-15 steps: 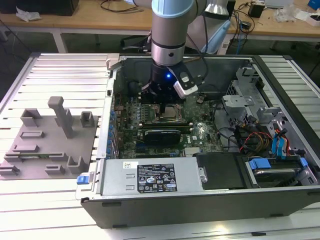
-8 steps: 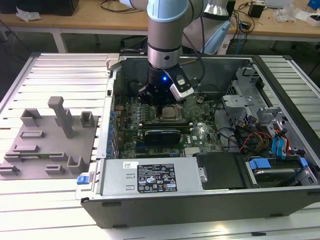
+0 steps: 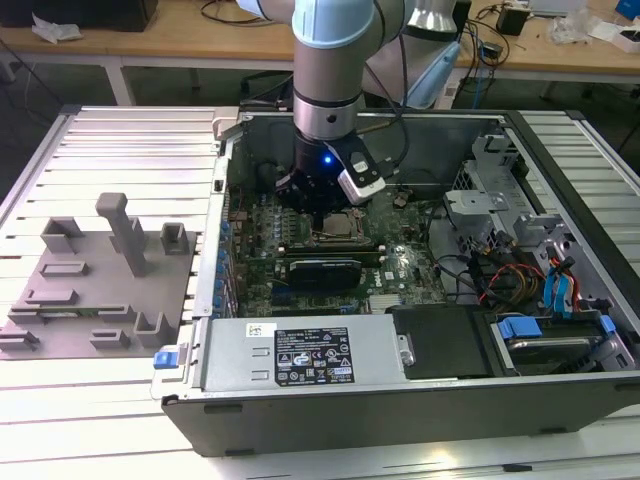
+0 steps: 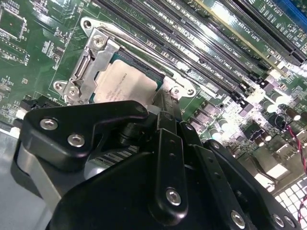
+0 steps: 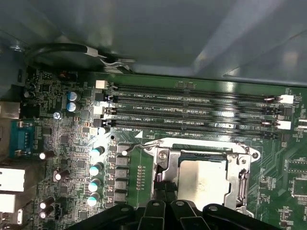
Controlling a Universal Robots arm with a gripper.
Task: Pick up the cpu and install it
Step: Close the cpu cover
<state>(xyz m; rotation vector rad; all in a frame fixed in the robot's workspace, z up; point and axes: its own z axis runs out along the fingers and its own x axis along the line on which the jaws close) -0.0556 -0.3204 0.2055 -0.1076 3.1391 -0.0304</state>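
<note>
This is a robotics lab or electronics workshop. In the exterior view, a silver ribbed aluminium-profile worktop [image 3: 120,420] carries an open dark-grey metal computer case [image 3: 400,405] at the centre. A grey plastic fixture plate with moulded holders [image 3: 90,290] lies at 9 o'clock. At 12 o'clock, pale wooden benches [image 3: 180,40] strewn with black cables [image 3: 225,12] stand behind a silver-and-pale-blue robot arm [image 3: 335,60].

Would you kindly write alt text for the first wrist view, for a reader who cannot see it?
The cpu, pale silver, lies within its metal-framed socket on a green motherboard, with the black gripper close by it. Four long memory slots run beside the socket.
</note>
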